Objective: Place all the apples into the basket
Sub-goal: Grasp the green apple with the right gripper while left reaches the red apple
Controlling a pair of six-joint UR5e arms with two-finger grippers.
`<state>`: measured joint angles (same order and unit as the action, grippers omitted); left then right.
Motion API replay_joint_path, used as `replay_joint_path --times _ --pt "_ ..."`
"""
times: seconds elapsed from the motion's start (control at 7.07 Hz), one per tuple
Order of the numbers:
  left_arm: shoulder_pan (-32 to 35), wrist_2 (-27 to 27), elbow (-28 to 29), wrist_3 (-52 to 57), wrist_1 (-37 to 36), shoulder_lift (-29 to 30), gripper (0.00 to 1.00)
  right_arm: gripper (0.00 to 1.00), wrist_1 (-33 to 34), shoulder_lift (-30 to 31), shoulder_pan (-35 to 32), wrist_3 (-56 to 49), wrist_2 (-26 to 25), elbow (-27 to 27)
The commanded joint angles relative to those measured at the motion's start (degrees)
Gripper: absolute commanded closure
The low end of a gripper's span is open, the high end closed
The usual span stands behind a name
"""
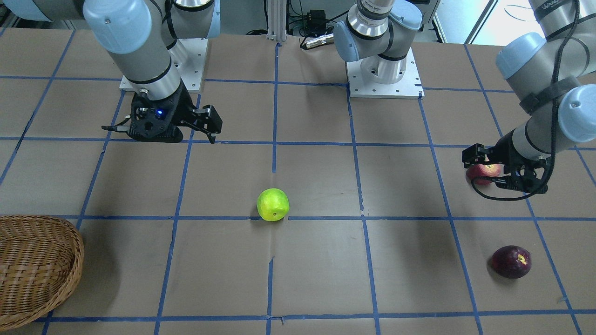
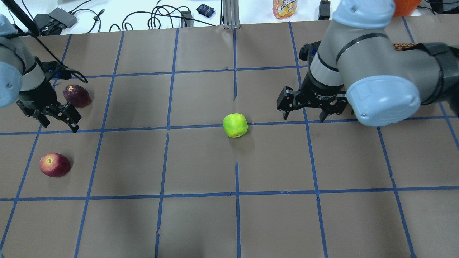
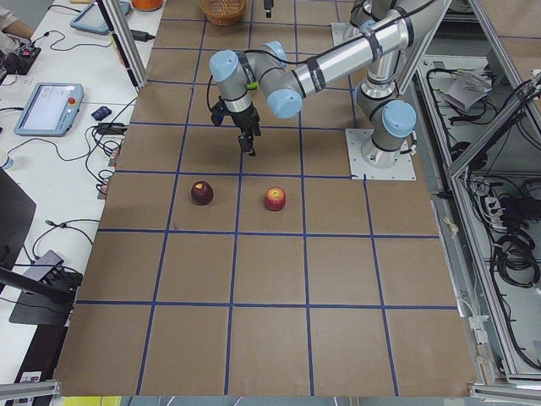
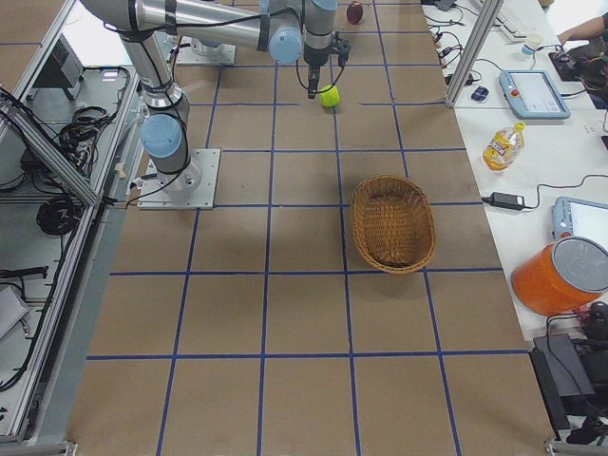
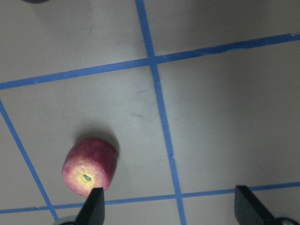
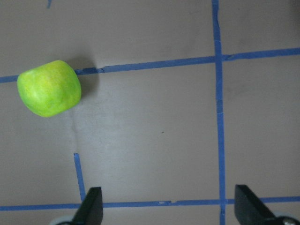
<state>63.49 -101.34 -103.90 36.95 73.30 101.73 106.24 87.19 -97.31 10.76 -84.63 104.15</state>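
Apples (image 2: 235,125) on taped table (image 2: 200,161), basket (image 4: 392,223) apart

The left arm (image 2: 14,79) is brought in from the left edge of the overhead view, and the left gripper (image 2: 55,119) is pointed downward with its jaws spread wide. The right arm (image 2: 358,61) is stretched forward from the right edge with its elbow raised, and the right gripper (image 2: 304,116) is likewise pointed downward, jaws set wide apart.
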Motion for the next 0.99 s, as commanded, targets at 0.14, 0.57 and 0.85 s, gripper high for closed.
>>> replay_joint_path --times 0.14,0.57,0.85 --pt "-7.1 -0.1 -10.1 12.3 -19.5 2.6 0.00 0.00 13.2 -7.9 -7.5 2.2 0.2 -0.3" --pt "-7.4 -5.8 -13.9 13.4 -19.7 3.8 0.00 0.00 24.1 -17.9 -12.4 5.8 -0.3 -1.0" --pt "-7.4 -6.1 -14.1 13.3 -19.9 4.6 0.00 0.00 28.8 -21.9 -13.4 7.6 -0.5 -1.6"
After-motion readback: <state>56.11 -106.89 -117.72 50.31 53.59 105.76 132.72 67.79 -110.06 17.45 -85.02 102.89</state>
